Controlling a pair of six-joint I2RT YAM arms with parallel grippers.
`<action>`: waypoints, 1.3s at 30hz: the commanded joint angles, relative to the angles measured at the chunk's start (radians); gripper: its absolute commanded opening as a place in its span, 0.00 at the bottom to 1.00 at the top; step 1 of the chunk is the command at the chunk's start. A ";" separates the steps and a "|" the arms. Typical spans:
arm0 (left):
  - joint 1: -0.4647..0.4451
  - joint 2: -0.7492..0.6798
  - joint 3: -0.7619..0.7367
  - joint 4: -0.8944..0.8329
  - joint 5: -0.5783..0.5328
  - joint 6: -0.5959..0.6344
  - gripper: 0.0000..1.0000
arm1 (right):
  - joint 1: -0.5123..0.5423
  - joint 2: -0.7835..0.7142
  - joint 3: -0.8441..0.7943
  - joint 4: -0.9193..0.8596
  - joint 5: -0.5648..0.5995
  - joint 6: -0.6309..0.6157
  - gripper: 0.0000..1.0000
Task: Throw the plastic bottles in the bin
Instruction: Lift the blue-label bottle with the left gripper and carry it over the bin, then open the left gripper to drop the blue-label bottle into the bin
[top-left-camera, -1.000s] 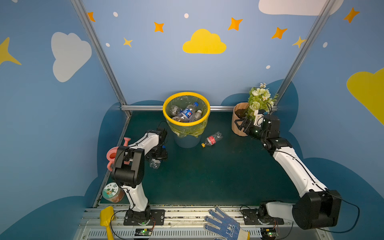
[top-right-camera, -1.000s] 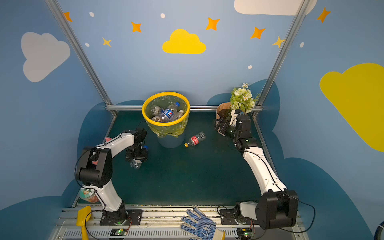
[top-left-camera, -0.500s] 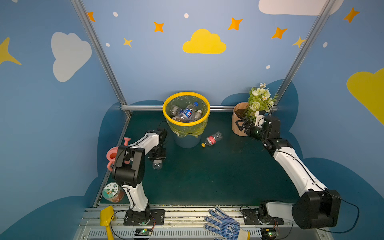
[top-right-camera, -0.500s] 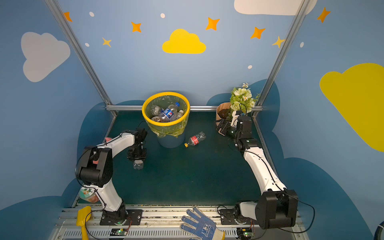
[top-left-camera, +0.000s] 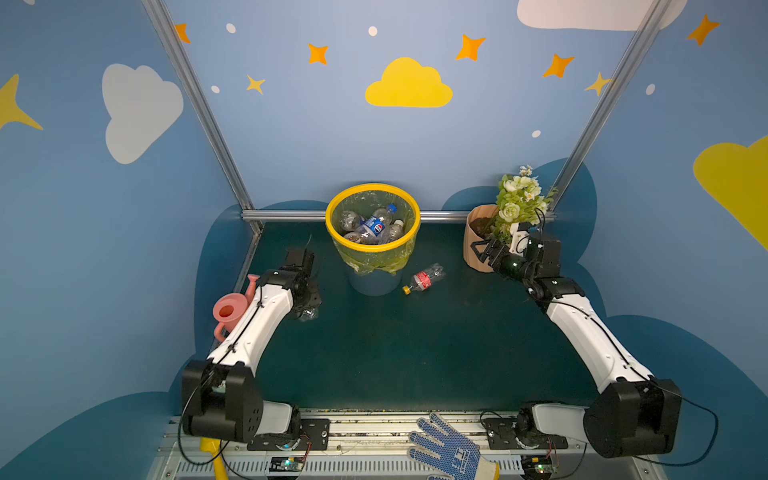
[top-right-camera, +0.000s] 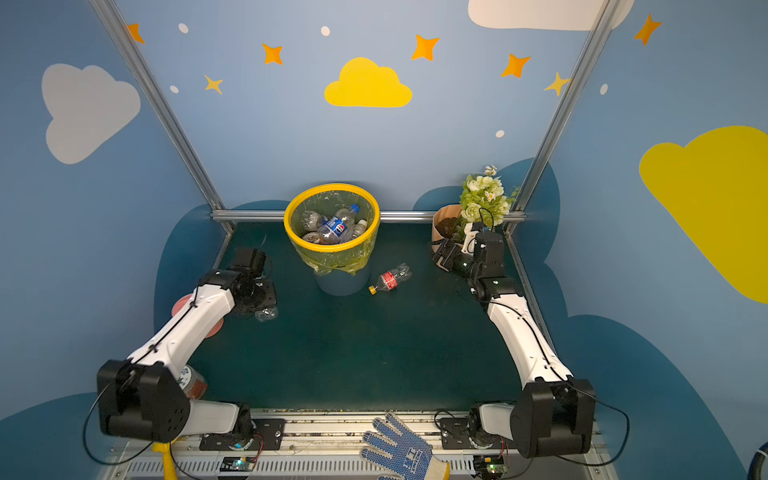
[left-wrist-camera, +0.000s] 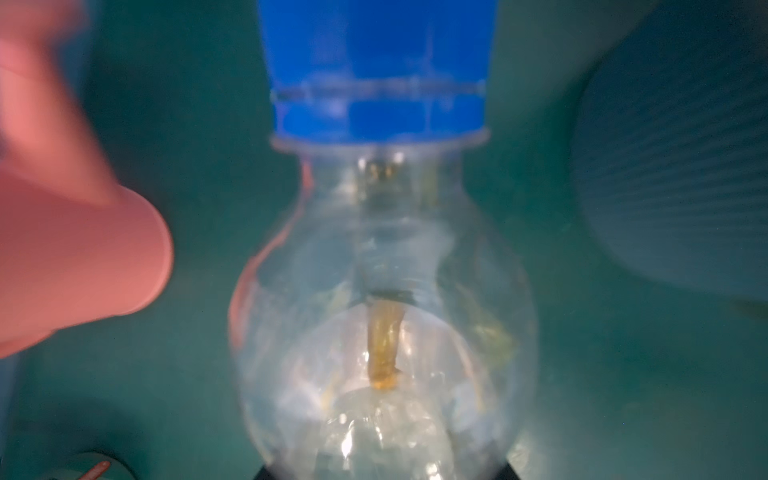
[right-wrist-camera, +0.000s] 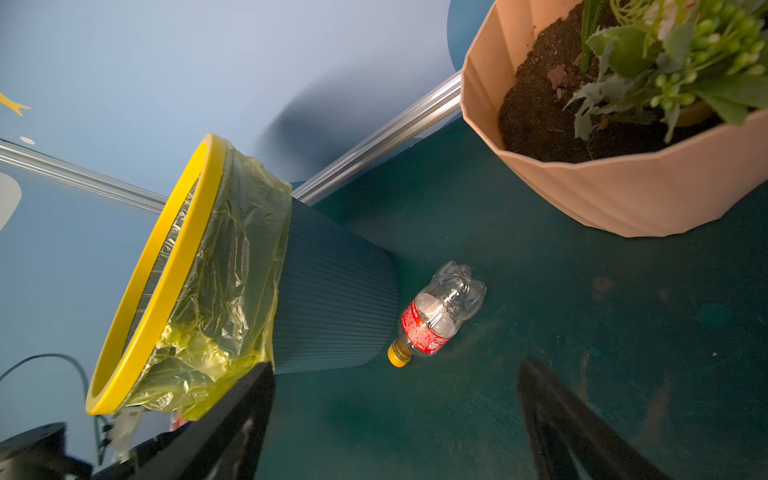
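A blue-dotted work glove (top-left-camera: 449, 451) lies on the front rail. Beyond it, on the left of the green tabletop (top-left-camera: 395, 353), the left gripper (top-left-camera: 306, 302) is raised above the surface, jaws closed around a clear blue-capped bottle (left-wrist-camera: 382, 316), just beside the pink watering can (top-left-camera: 228, 309). Farther back a red-labelled bottle (top-left-camera: 423, 278) with a yellow cap lies on its side just beside the bin (top-left-camera: 374, 284), the right gripper (top-left-camera: 481, 251) hovers near the peach flower pot (right-wrist-camera: 623, 187) with fingers spread wide and empty, and several other bottles (top-left-camera: 374, 226) lie inside the bin.
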 joint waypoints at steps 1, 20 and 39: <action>0.003 -0.151 0.008 0.061 -0.072 -0.052 0.48 | -0.007 -0.023 -0.015 -0.004 -0.014 0.000 0.89; -0.028 -0.492 0.121 0.705 0.039 0.006 0.46 | -0.007 -0.095 -0.059 -0.010 0.000 0.006 0.89; -0.240 -0.004 0.505 0.329 0.174 0.078 1.00 | -0.008 -0.141 -0.082 -0.024 0.008 0.017 0.89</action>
